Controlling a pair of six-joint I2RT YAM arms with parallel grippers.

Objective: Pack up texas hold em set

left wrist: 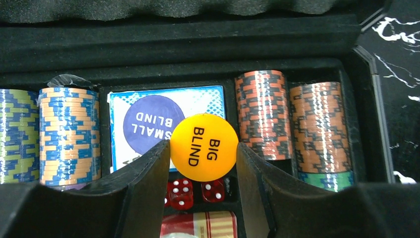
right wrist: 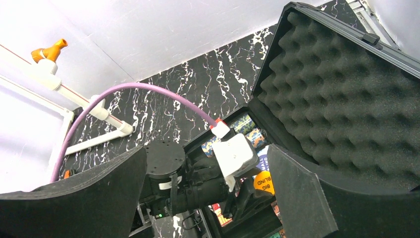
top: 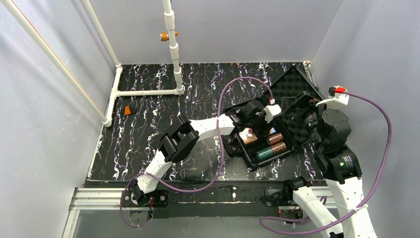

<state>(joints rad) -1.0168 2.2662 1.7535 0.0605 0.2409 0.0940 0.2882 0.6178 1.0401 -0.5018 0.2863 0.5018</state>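
Observation:
The open black case (top: 251,161) lies at the table's right, its foam-lined lid (right wrist: 341,94) standing up. My left gripper (left wrist: 204,161) hangs over the case's middle, shut on the yellow "BIG BLIND" button (left wrist: 204,147), which is pinched by its edges. Below the button sit red dice (left wrist: 181,193) and a red card deck (left wrist: 205,224). Behind it a blue "SMALL BLIND" button (left wrist: 148,119) rests on the blue card deck (left wrist: 119,104). Chip stacks (left wrist: 69,134) (left wrist: 262,116) fill the slots on both sides. My right gripper (right wrist: 207,163) is open beside the lid, holding nothing.
A white pipe frame (top: 148,92) lies on the far left of the table, and a small orange object (top: 130,110) sits beside it. An upright pipe (top: 173,44) rises at the back. A purple cable (top: 223,124) loops over the left arm.

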